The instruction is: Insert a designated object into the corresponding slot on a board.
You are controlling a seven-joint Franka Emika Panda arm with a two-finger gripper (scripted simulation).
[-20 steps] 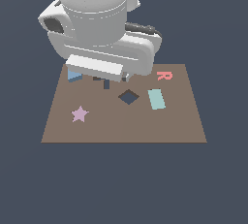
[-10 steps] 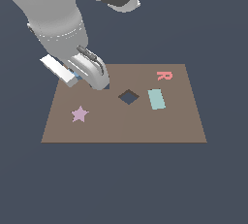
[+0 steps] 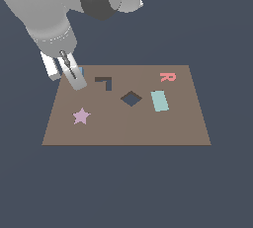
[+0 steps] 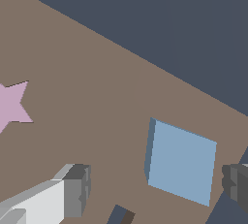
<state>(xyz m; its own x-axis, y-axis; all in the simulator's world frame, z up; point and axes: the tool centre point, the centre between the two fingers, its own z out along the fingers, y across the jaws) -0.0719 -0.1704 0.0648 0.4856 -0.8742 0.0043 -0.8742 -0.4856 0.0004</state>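
Big flat brown rectangular board [image 3: 126, 123] sits where it was, nothing on it has shifted. What changed: over the last second my white Panda arm has swung off the middle of the board toward the far corner on the exterior view's left, so the dark L-shaped cut-out is now uncovered, as the dark navy diamond-shaped slot [image 3: 131, 98] already was. Pale teal rectangle [image 3: 159, 100] lies just beside the slot, pink star [image 3: 81, 116] nearer the front, pink letter R [image 3: 167, 77] at the back.

Gripper [image 4: 155, 194] now hangs over the small flat medium-blue square block [image 4: 180, 161], which lies flat on the board near that corner, well apart from the slot. Fingers [image 4: 75, 189] are spread wide, one either side of the block, not touching it, nothing held.

My read: approach is done, grasp not yet made. Next I'd lower, close, then carry it to the slot and rotate to match the diamond.
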